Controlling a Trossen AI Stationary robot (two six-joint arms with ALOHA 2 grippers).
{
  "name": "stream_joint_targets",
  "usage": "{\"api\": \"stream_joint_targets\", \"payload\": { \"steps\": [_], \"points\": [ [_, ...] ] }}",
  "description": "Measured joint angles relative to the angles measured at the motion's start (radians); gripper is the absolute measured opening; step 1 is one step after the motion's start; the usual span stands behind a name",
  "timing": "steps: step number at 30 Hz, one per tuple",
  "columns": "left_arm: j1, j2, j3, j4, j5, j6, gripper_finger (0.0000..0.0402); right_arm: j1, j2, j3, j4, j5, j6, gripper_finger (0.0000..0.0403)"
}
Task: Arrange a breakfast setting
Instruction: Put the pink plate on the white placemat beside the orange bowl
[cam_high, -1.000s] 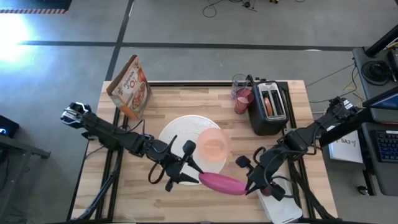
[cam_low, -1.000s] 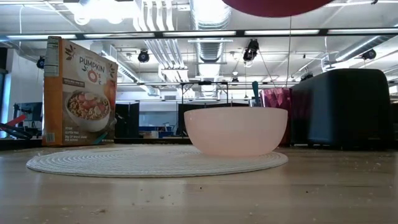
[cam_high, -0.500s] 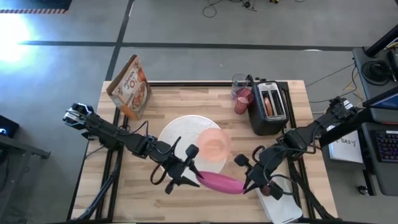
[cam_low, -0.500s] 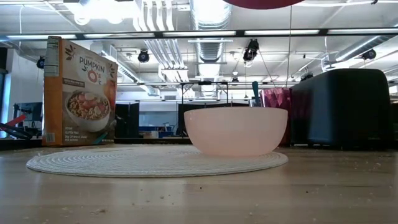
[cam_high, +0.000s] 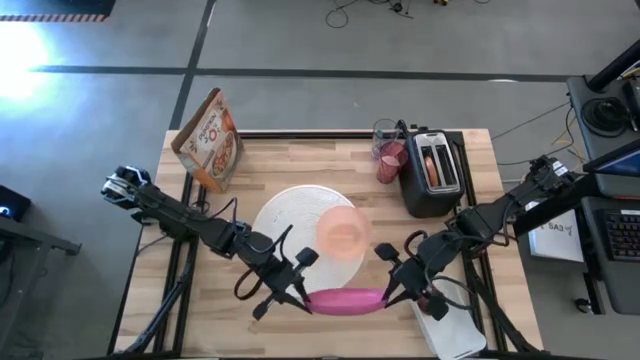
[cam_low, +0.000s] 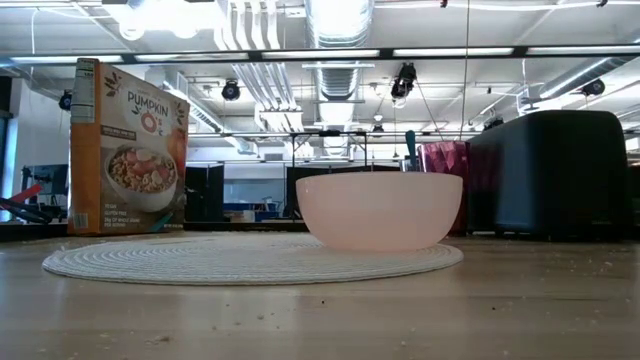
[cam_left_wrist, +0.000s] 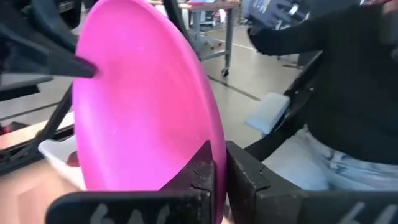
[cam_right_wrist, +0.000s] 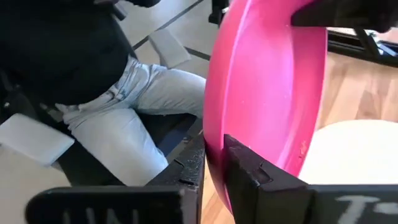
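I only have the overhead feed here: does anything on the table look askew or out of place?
Yes. The small magenta plate is off the table and on edge, with the left gripper and the right gripper each clamped on one rim. The translucent peach bowl sits at the large white round disc's right edge, not centred.

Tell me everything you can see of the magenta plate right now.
The magenta plate is small, round, glossy and plastic-looking, with a shallow raised rim. It is held on edge near the table's front, in front of the white disc. The left end effector is shut on one rim and the right end effector on the opposite rim. Nothing else touches it.
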Motion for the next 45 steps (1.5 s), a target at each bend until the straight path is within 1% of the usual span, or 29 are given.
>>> {"api": "stream_joint_targets", "payload": {
  "steps": [4,10,15,18,21,24,27,29,31,35,39,45],
  "points": [
    [0.005,0.0,0.0,-0.001,-0.02,-0.013,0.0002,-0.002,0.0,0.0,0.007,0.03,0.021,0.0072],
    [0.004,-0.002,0.0,0.001,-0.031,-0.016,0.0002,-0.001,0.0,0.0,0.013,0.027,0.106,0.0118],
    [0.004,-0.003,0.0,0.001,-0.031,-0.015,0.0001,-0.001,-0.007,0.007,0.002,0.025,0.159,0.0145],
    [0.005,-0.006,0.0,-0.001,-0.031,-0.015,0.0001,-0.001,-0.014,0.047,-0.049,0.025,0.18,0.0156],
    [0.008,-0.017,0.0,-0.028,-0.036,-0.013,0.0001,-0.002,-0.02,0.114,-0.177,0.046,0.212,0.0163],
    [0.007,-0.038,0.0,-0.118,-0.115,-0.015,0.0001,-0.002,-0.022,0.171,-0.341,0.16,0.252,0.0164],
    [0.008,-0.069,0.0,-0.272,-0.25,-0.022,0.0001,-0.003,-0.022,0.187,-0.444,0.271,0.323,0.0161],
    [0.008,-0.089,0.0,-0.394,-0.344,-0.052,0.0,-0.005,-0.022,0.18,-0.478,0.301,0.369,0.016],
    [0.008,-0.109,0.0,-0.506,-0.4,-0.102,0.0,-0.006,-0.022,0.162,-0.505,0.31,0.422,0.016],
    [0.005,-0.142,0.0,-0.667,-0.414,-0.208,0.0,-0.005,-0.021,0.111,-0.557,0.309,0.53,0.016],
    [0.004,-0.146,0.0,-0.826,-0.416,-0.306,0.0,-0.005,-0.021,0.047,-0.595,0.311,0.634,0.016],
    [0.004,-0.131,0.0,-1.02,-0.444,-0.417,0.0,-0.008,-0.021,-0.053,-0.606,0.318,0.721,0.0161]
  ]
}}
